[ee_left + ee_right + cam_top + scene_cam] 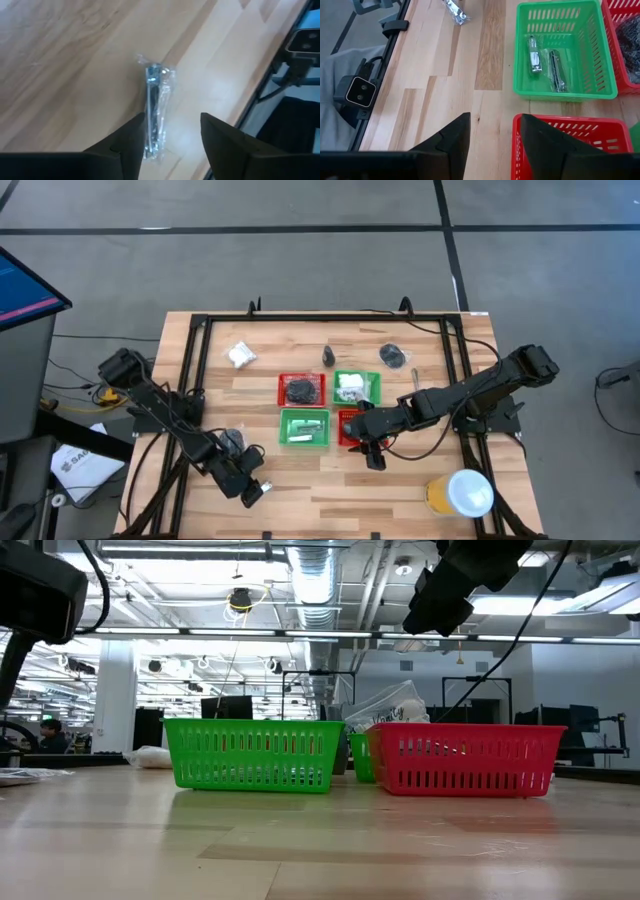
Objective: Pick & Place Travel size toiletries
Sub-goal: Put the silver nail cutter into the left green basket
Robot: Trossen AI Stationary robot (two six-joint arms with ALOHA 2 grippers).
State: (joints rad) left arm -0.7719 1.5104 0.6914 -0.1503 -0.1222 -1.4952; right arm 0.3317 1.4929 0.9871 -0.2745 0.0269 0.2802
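Because the wrapped silver tube (pixel 155 110) near the desk's front-left edge looks light and slippery, the left gripper (pixel 170 137), jaws apart above it, should pinch its middle.

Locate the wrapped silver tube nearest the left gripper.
The silver tube lies flat on the table near its front left corner, just ahead of the open left gripper, well clear of the green basket.
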